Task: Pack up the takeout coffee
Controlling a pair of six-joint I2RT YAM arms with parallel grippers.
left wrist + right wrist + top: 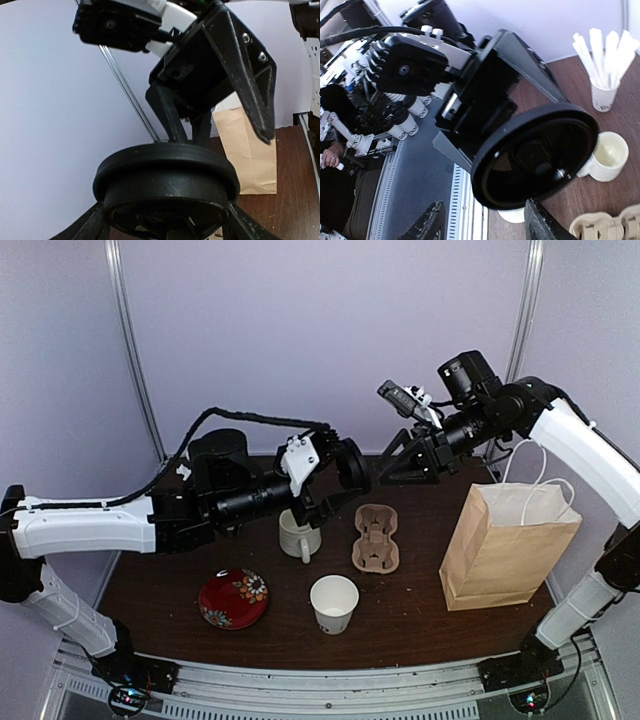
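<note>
My left gripper [345,468] is closing on the round black lid [354,464] in the air above the table's back middle. In the left wrist view the lid [165,172] sits between my two fingers [82,227]. My right gripper [388,468] faces it from the right, open. In the right wrist view the lid [535,155] hangs just ahead of the spread fingers [546,224], and I cannot tell whether they touch it. The white paper cup [333,602] stands upright and open at the front middle of the table.
A white mug [298,535] stands under the left arm, and it also shows in the right wrist view [607,155]. A cardboard cup carrier [375,537] lies at centre. A brown paper bag [505,545] stands at the right. A red dish [233,598] sits front left. A cup of straws [605,95] shows in the right wrist view.
</note>
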